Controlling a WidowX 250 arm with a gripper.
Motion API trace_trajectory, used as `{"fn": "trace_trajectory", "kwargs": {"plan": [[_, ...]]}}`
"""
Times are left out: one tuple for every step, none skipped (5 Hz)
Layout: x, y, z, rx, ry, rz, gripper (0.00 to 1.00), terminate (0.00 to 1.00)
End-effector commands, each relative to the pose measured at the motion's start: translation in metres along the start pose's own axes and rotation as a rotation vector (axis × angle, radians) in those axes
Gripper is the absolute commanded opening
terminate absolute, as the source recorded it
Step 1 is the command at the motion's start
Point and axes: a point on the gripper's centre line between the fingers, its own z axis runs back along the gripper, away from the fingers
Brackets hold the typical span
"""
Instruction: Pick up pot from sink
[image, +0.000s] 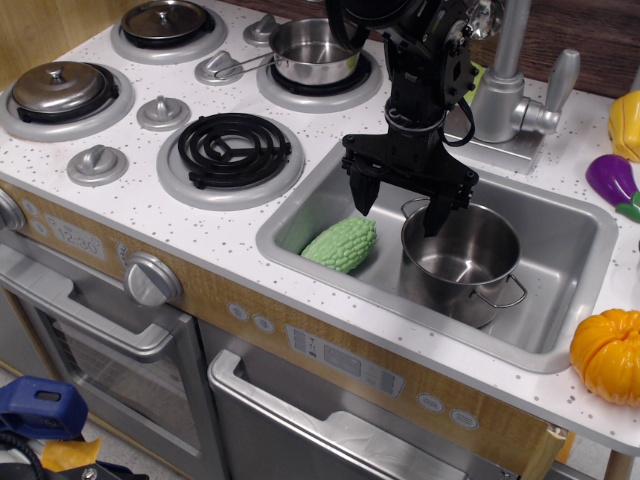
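Observation:
The shiny steel pot (462, 250) stands upright in the middle-right of the sink (565, 290), with one wire loop handle at its back left and one at its front right. My black gripper (400, 205) hangs open over the pot's back-left rim. One finger (437, 212) reaches down just inside the rim, and the other finger (362, 193) is outside the pot, above the sink floor. Nothing is held. The pot rests on the sink floor.
A green bumpy gourd (342, 245) lies in the sink left of the pot. The tall faucet (510, 75) stands behind. A saucepan (315, 50) sits on a back burner. On the counter to the right are a purple eggplant (612, 180) and an orange pumpkin (608, 355).

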Motion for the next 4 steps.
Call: {"fn": "trace_trajectory", "kwargs": {"plan": [[0.0, 0.0, 0.0, 0.0, 0.0, 0.0, 1.0, 0.0], [0.0, 0.002, -0.007, -0.013, -0.013, -0.005, 1.0, 0.0], [-0.001, 0.001, -0.014, -0.025, -0.028, -0.004, 1.0, 0.0], [0.001, 0.002, -0.022, -0.043, -0.033, -0.01, 1.0, 0.0]]}}
